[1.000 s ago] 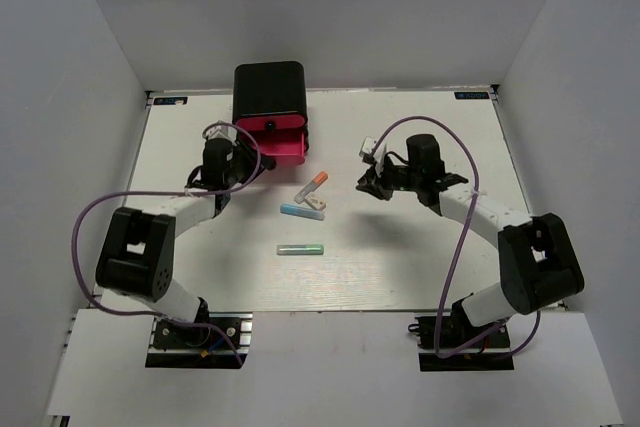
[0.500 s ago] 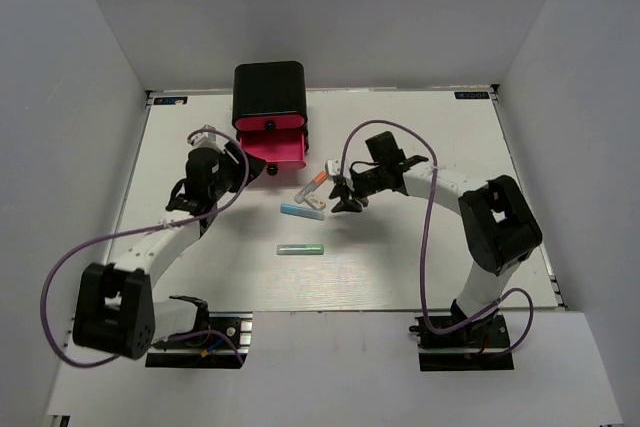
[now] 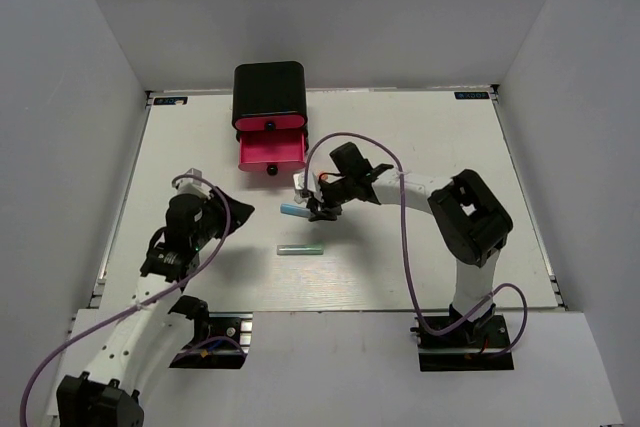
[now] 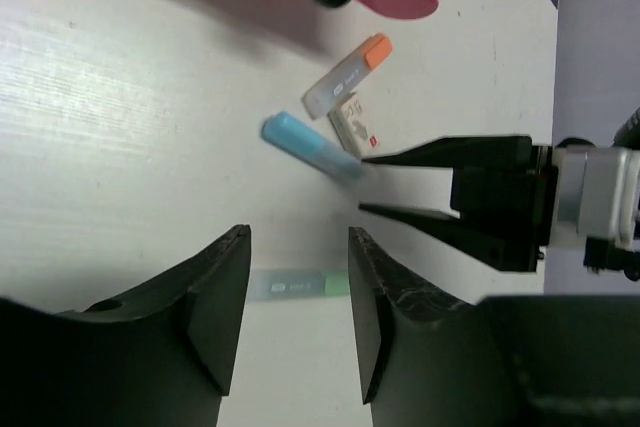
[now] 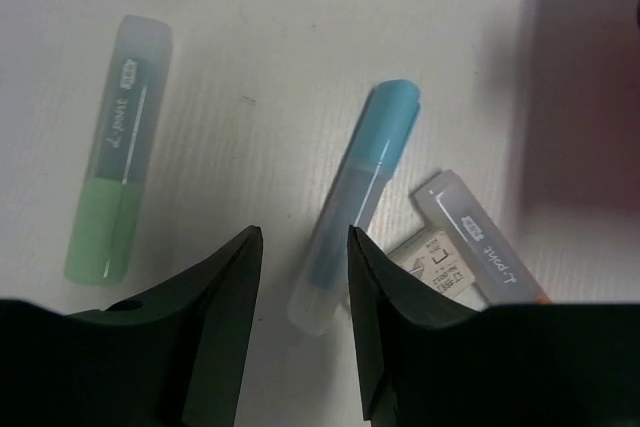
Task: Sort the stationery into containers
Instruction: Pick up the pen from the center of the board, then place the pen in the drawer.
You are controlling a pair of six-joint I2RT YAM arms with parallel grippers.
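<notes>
1. While my right gripper [image 5: 302, 247] hangs over the table [image 3: 420, 147] with its jaws apart and nothing in them, the light blue pen [image 5: 365, 192] lies flat just ahead of the tips. Its clear end points between them.
2. That pen looks to me like a light, stiff plastic barrel, smooth and round. I judge it could roll or squirt out of a pinch made near either end.
3. I would take it across the middle of the barrel, jaws square to its length.
4. Its clear end lies hard by the white eraser [image 5: 435, 262] and the grey pen [image 5: 475, 232]. I cannot tell whether they touch, so a wide closing might nudge them.
5. The green pen [image 5: 115, 187] lies apart from that cluster and looks easy to grasp alone.
6. My left gripper [image 4: 298, 247] is also spread and holds nothing, off to the side of the pens.
7. The pink drawer [image 3: 272, 152] stands pulled out of the black cabinet [image 3: 268, 92], near the cluster.
</notes>
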